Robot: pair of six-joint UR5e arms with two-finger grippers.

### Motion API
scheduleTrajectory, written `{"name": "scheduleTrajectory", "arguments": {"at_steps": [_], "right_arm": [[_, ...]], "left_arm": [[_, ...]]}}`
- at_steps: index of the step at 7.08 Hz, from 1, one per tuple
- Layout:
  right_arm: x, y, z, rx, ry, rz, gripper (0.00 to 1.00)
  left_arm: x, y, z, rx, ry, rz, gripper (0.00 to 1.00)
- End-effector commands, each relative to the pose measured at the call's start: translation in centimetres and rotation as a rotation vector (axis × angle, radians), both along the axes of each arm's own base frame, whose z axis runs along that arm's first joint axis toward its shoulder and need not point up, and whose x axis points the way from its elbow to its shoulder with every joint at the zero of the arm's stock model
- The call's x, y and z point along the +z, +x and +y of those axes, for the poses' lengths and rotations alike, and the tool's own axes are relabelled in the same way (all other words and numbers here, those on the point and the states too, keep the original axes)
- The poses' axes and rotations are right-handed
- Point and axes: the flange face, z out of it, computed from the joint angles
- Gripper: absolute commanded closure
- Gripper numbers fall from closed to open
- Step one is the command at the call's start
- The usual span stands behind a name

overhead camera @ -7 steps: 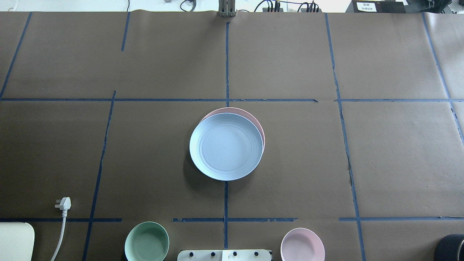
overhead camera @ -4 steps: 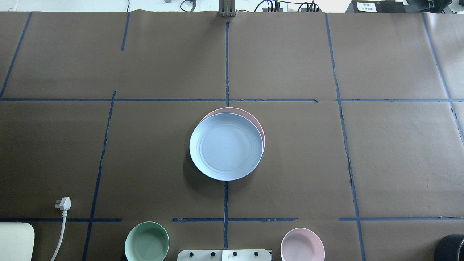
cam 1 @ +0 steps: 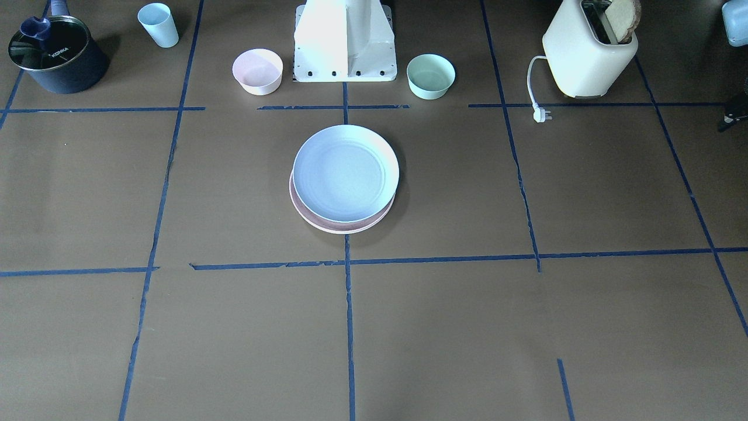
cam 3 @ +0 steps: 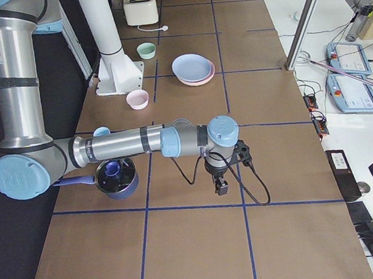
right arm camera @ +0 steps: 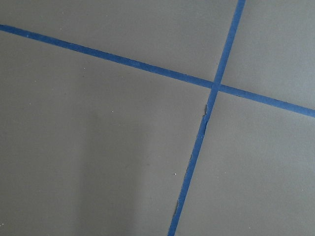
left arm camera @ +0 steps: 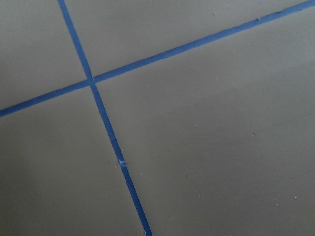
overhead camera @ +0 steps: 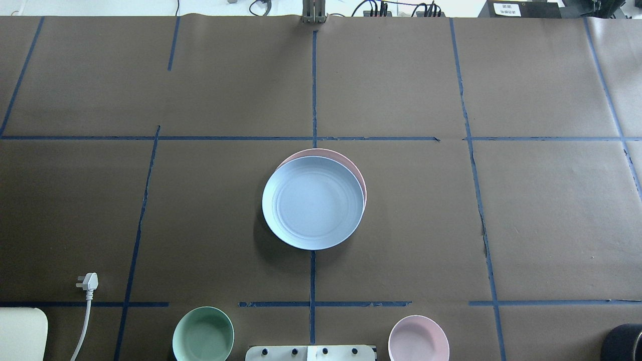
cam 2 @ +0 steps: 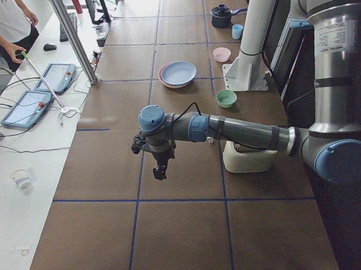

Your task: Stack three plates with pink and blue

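Observation:
A pale blue plate lies on top of a pale pink plate at the table's middle, shifted slightly toward the robot. Both also show in the front-facing view, blue plate over pink rim. No cream-white plate is in view; it is hidden or out of view. My left gripper hangs over bare paper far out on the table's left end. My right gripper hangs over bare paper at the right end. Both show only in side views, and both are open. Both wrist views show only brown paper and blue tape.
A small mint-green bowl and a small pale pink bowl stand either side of the robot base. A toaster with its plug, a dark pot and a blue cup stand along the near edge.

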Motion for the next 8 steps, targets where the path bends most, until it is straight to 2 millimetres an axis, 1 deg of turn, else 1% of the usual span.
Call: {"name": "scheduleTrajectory", "arguments": {"at_steps": [1,2,3,4,6,7,8], "right_arm": [[-0.1,0.0,0.1,0.0,0.001,0.0,0.0],[0.0,0.0,0.2,0.001,0.0,0.0,0.0],[0.1,0.0,0.3,0.005,-0.007,0.0,0.0],[0.0,0.0,0.4,0.008,-0.007,0.0,0.0],[0.1,0.0,0.6,0.008,-0.008,-0.003,0.0],[0.3,0.0,0.6,0.008,-0.01,-0.003,0.0],[0.2,0.0,0.6,0.008,-0.007,-0.004,0.0]], "left_arm": [[2.7,-2.6,0.4,-0.075,-0.083,0.11,0.0],[3.0,-2.6,0.4,-0.079,-0.092,0.141,0.0],[3.1,-2.8,0.4,-0.079,-0.085,0.106,0.0],[3.9,-3.0,0.5,-0.083,-0.108,0.083,0.0],[3.8,-3.3,0.9,-0.091,-0.096,0.055,0.0],[4.1,-3.7,0.5,-0.092,-0.087,0.0,0.0],[4.7,-3.7,0.7,-0.095,-0.101,-0.006,0.0]]}}
